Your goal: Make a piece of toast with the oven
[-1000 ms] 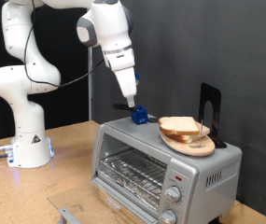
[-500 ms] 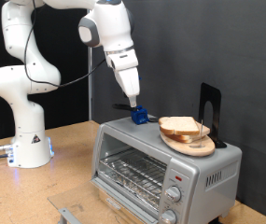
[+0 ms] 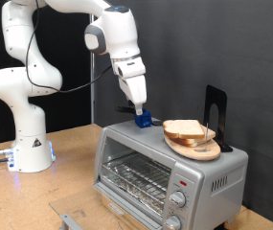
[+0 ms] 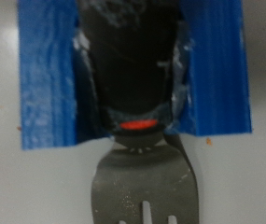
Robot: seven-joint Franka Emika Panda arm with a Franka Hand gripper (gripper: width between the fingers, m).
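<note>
The claw (image 3: 141, 112) is hanging just above a blue block holder (image 3: 145, 121) on the silver boxy toaster oven (image 3: 165, 171); I cannot tell how far it is parted. In the wrist view a dark-handled metal spatula (image 4: 144, 177) is sitting in that holder. Centring squarely over the handle looks wise. The two tan-crusted slices of bread (image 3: 185, 128) are lying on a round wooden plate (image 3: 198, 149) atop the oven.

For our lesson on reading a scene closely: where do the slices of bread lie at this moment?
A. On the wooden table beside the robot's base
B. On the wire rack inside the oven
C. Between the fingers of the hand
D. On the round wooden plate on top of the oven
D: the pale slices of bread with tan crust rest on the round wooden plate, which sits on top of the small silver toaster oven.
</note>
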